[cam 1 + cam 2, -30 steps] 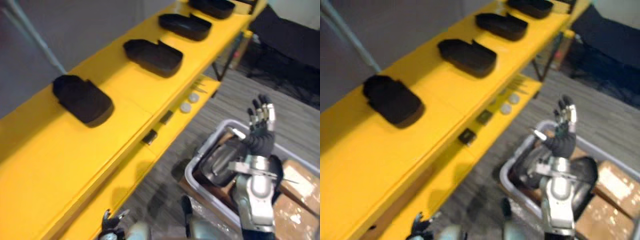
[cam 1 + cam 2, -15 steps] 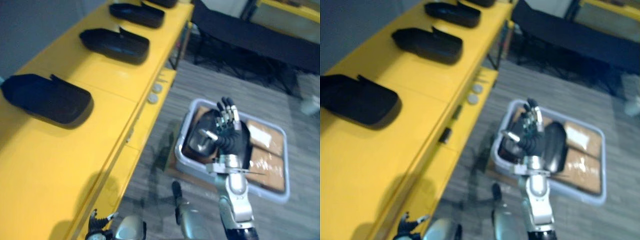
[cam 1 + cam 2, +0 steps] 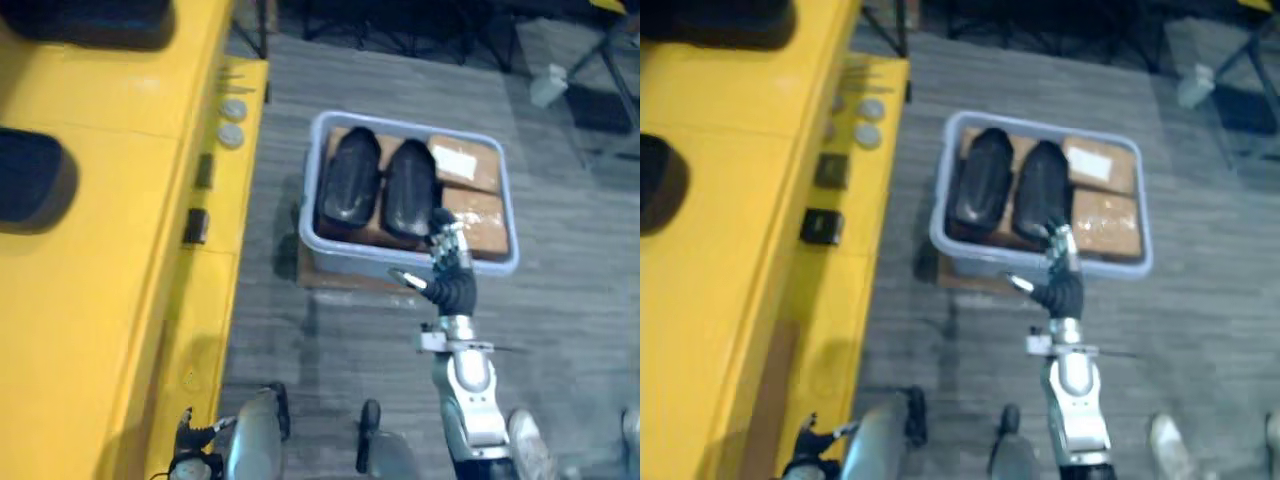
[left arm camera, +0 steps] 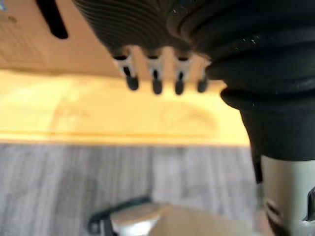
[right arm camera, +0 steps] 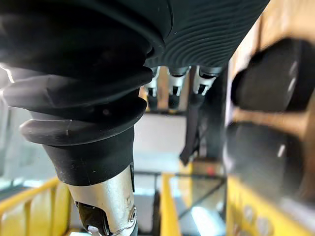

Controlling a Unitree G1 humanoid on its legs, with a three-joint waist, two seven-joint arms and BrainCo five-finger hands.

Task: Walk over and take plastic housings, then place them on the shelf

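Observation:
Two black plastic housings [image 3: 350, 180] [image 3: 408, 190] lie side by side in a grey bin [image 3: 330, 250] on the floor. My right hand [image 3: 447, 265] is raised with its fingers over the bin's near wall, open, fingers straight and holding nothing. Its fingers [image 5: 172, 88] also show straight in the right wrist view. To the left runs the yellow shelf [image 3: 100, 250], with a black housing [image 3: 30, 180] on it and another [image 3: 90, 20] further along. My left hand [image 3: 197, 438] hangs low beside the shelf's front edge, open and holding nothing.
Cardboard boxes [image 3: 478, 215] fill the bin's right half. Small round parts [image 3: 232, 135] and dark blocks [image 3: 196, 226] sit on the shelf's lower ledge. A white bottle [image 3: 548, 85] stands on the carpet at the far right. A pale shoe [image 3: 530, 445] shows near the bottom right.
The camera has swung away from the shelf and down over the bin, which is now fully in view. My right hand stays raised and open, the left low.

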